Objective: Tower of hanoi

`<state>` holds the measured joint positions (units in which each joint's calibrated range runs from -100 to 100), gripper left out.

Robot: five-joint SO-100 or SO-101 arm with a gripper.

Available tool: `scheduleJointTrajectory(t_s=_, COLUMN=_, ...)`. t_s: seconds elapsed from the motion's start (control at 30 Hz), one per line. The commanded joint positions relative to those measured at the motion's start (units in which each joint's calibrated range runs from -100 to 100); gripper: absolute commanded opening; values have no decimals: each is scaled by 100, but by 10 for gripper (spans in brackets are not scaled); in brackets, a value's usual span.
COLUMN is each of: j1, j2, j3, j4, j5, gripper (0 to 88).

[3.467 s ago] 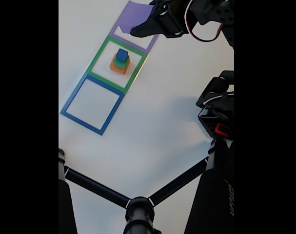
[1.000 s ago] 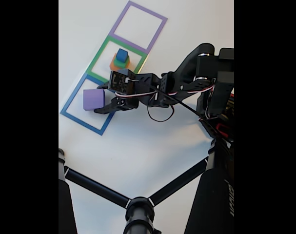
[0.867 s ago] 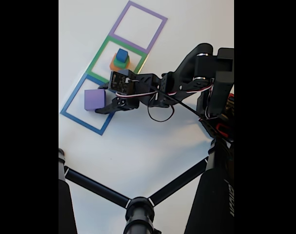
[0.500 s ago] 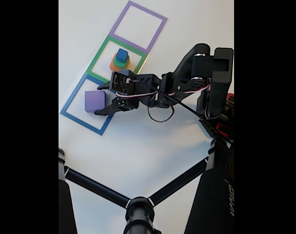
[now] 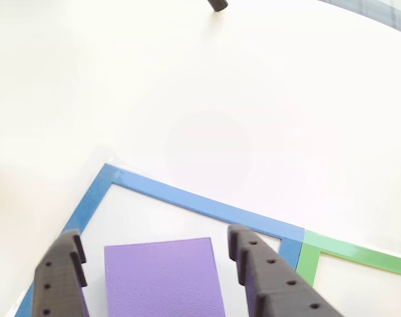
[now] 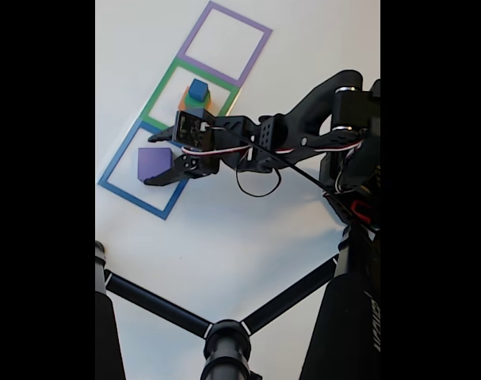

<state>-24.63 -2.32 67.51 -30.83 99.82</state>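
Note:
The purple block (image 6: 152, 162) lies flat inside the blue square outline (image 6: 121, 190); in the other view the purple block (image 5: 164, 277) is at the bottom centre, within the blue outline (image 5: 187, 198). My gripper (image 6: 150, 160) is open and straddles it, one finger on each side. In the other view the gripper (image 5: 152, 238) shows a gap between each finger and the block's sides. An orange block (image 6: 185, 104), a green block (image 6: 195, 100) and a blue cube (image 6: 197, 88) are stacked inside the green outline (image 6: 162, 91).
The purple outline (image 6: 191, 33) lies at the far end of the row. Black tripod legs (image 6: 157, 305) cross the near table. The arm's base and cables (image 6: 355, 182) stand at the right. A small dark object (image 5: 218, 4) sits at the top edge.
The purple block went from the purple outline to the blue outline. Over the last second the jaws spread off its sides and the arm shifted slightly.

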Motion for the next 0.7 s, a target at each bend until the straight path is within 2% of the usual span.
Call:
scheduleJointTrajectory(t_s=0.0, j1=-87, j2=-1387, j3=-233, j4=1245, j5=18, gripper=119)
scheduleJointTrajectory(t_s=0.13, j1=-77, j2=-2751, j3=-60, j4=2719, j5=18, gripper=11)
scheduleJointTrajectory(t_s=0.3, j1=297, j2=-4608, j3=-587, j4=6087, j5=18, gripper=10)
scheduleJointTrajectory(t_s=0.47, j1=920, j2=-5585, j3=-2478, j4=9893, j5=18, gripper=10)
scheduleJointTrajectory(t_s=0.53, j1=1198, j2=-5602, j3=-3278, j4=10938, j5=18, gripper=10)
scheduleJointTrajectory(t_s=0.67, j1=1792, j2=-5585, j3=-4451, j4=12233, j5=18, gripper=10)
